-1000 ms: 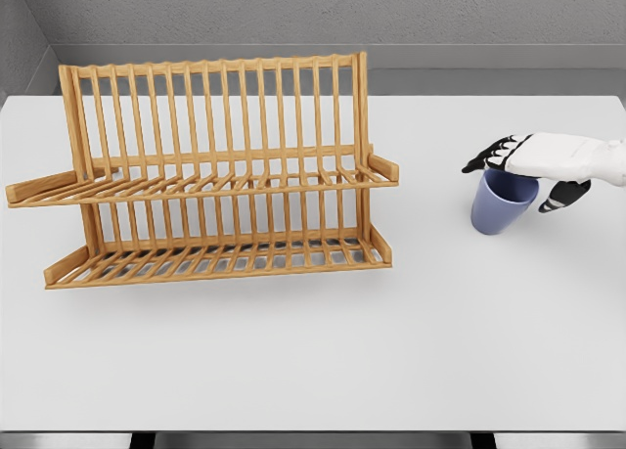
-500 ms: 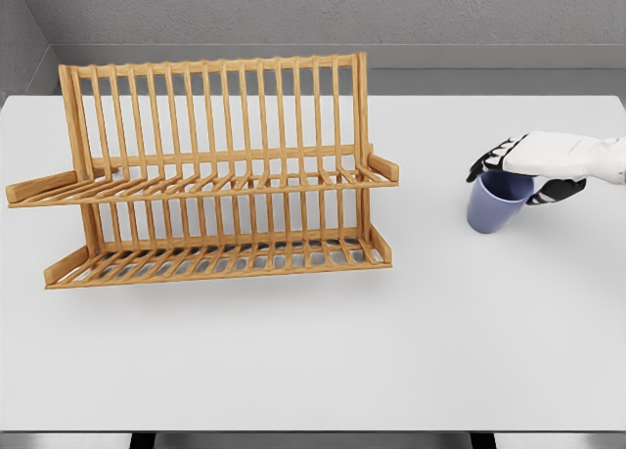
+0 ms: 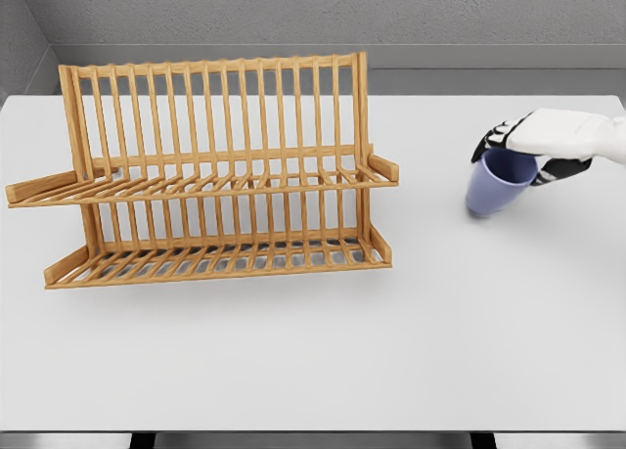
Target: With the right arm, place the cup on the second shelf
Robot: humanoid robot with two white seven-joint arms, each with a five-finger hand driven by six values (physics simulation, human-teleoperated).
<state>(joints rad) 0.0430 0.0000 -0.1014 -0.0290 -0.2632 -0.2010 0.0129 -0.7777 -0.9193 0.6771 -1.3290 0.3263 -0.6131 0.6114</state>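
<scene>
Grey walls close off the back of a wide white table (image 3: pixel 313 351), where a two-tier wooden dish rack (image 3: pixel 210 175) stands to the left. Far to the right, the right hand (image 3: pixel 533 148) has its dark fingers (image 3: pixel 494 138) curled over the rim of a blue cup (image 3: pixel 494 183), gripping it from above. A second ago the cup stood upright on the table; now it sits higher and tilts, its base swung leftward. The lift looks begun, so the carry across to the rack's upper shelf (image 3: pixel 225 187), well apart from it, comes next.
</scene>
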